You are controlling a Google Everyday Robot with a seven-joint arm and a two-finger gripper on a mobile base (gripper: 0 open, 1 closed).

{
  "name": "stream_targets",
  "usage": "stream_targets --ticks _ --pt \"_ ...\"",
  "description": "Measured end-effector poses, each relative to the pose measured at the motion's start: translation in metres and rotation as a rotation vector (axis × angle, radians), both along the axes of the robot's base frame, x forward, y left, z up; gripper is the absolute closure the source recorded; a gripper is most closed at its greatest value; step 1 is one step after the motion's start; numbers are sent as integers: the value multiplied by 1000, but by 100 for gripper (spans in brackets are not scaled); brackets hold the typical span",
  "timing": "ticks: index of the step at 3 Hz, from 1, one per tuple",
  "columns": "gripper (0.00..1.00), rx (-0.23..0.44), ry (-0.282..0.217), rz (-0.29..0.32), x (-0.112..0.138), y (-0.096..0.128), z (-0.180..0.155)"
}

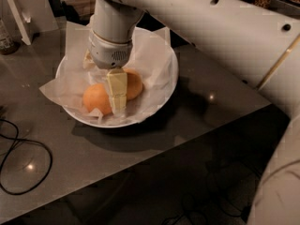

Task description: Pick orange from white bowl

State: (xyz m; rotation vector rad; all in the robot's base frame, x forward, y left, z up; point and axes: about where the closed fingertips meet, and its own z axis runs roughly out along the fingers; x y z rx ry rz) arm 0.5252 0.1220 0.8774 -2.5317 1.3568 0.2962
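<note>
Two fruits lie inside the white bowl point(169, 90), on its crinkled white paper point(154, 60): the left orange point(96, 97) and, touching or just beside it, the right orange point(134, 83). The gripper point(116, 96) reaches down into the bowl, between the two; it is spread almost fully open, and holds neither. The bowl stands on a grey table point(211, 102), with a black cable point(23, 156) to its lower left.
</note>
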Motion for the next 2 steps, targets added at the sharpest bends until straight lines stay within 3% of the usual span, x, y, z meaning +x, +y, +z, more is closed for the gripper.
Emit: stream_targets --ticks 2 --pt "35 55 -69 39 -2 27 -8"
